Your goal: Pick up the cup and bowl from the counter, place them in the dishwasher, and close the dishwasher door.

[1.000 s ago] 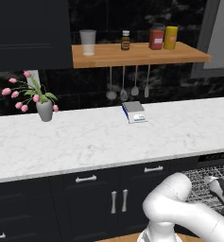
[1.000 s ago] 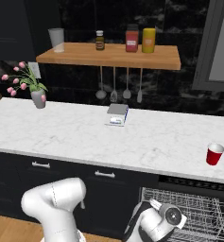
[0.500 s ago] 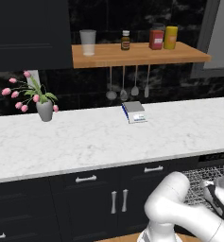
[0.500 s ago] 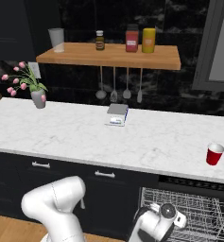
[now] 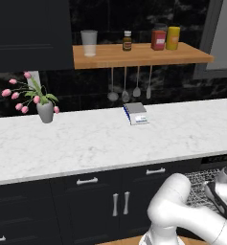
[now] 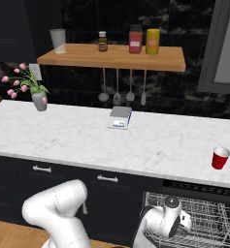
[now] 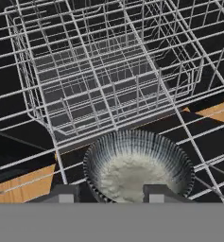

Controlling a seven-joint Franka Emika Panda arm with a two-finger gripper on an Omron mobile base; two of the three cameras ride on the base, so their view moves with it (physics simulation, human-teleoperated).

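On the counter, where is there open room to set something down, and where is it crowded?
The counter is bare between the flower vase and the small scale, and again between the scale and the red cup. No part looks crowded.

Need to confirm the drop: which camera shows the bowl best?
The hand view: the ribbed bowl sits in the dishwasher's wire rack, just beyond the claw's tips. The base views show the rack's edge and the arm, not the bowl itself.
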